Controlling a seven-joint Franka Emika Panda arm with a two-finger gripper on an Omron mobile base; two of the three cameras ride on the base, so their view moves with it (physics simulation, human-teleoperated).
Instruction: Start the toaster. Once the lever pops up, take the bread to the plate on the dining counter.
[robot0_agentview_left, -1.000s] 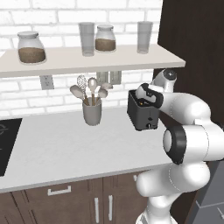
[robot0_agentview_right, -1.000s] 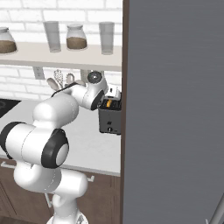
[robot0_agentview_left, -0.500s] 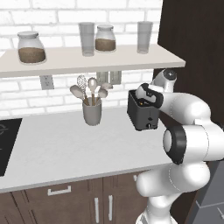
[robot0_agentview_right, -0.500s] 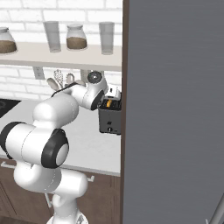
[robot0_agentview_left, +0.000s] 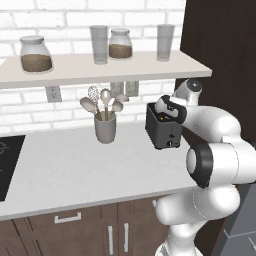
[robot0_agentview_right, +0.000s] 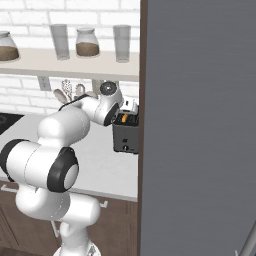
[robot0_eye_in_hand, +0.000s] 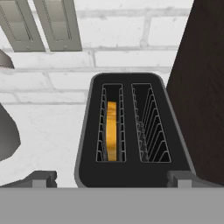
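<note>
We start at the toaster (robot0_eye_in_hand: 131, 131), which sits at the right end of the pale worktop (robot0_agentview_left: 75, 170), close to the brick wall and hard against a tall dark panel (robot0_eye_in_hand: 205, 87) on its right. In the hand view we look straight down into its two slots: the bread (robot0_eye_in_hand: 112, 131) stands on edge deep in the left slot, its golden crust well below the rim, and the right slot shows bare wire guides. Both slots run near to far, so the slice's long edge points away from us.

Our gripper (robot0_eye_in_hand: 111, 178) hangs just above the toaster's near end, fingers spread wide and holding nothing; one fingertip (robot0_eye_in_hand: 41, 178) stands outside the left wall of the toaster, the other at its right corner. The bread lies ahead of the fingers and below them, on the midline between them.

We judge that the slice is still down, so the pick must wait; the spread fingers straddle the toaster crosswise, as a thin slice on edge needs.

Further left on the worktop stands a grey utensil cup (robot0_agentview_left: 105, 131), well apart from the toaster.
</note>
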